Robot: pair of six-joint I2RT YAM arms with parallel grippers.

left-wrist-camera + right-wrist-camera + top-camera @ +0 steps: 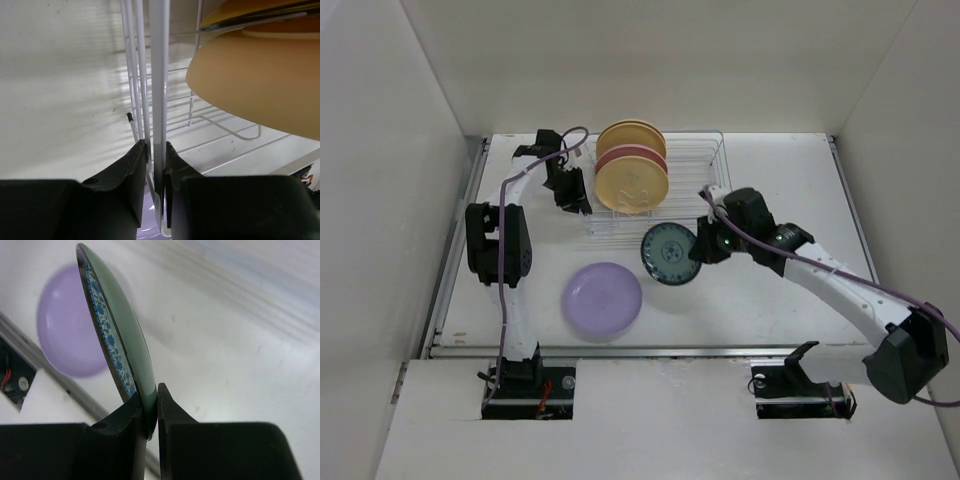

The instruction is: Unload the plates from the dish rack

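Left arm (500, 245): black and white links, purple cable along it; I see it reaching to the left end of the rack.
Left gripper (572, 200): 2 matte black fingers (135, 180) opening around 1 thin upright wire of the dish rack (695, 170), wire between the pads.
Dish rack, wrist view (161, 75): smooth silvery-white wire, straight uprights, curved loops along the floor; it stands at the back of the white table (770, 180).
Plates in rack: 4, on edge, packed toward the left end. Front to back: cream plate (632, 185), pink plate (632, 155), 2 yellow plates (632, 133). All round, plain, matte.
Cream plate, close (260, 85): rounded underside bulges over the rack floor, just right of my left fingers and crowding that side.
Lavender plate (603, 300): flat on the table near the front edge, shallow, glossy, apart from the rack.
Dark-teal plate (668, 253): small, round, tilted, between rack and lavender plate; blue floral band on its face (107, 345), plain green back.
Right gripper (702, 248): fingers pressed on the teal plate's right rim, pinching it (152, 400). I cannot tell whether its low edge touches the table.
Surroundings: plain white walls on 3 sides.
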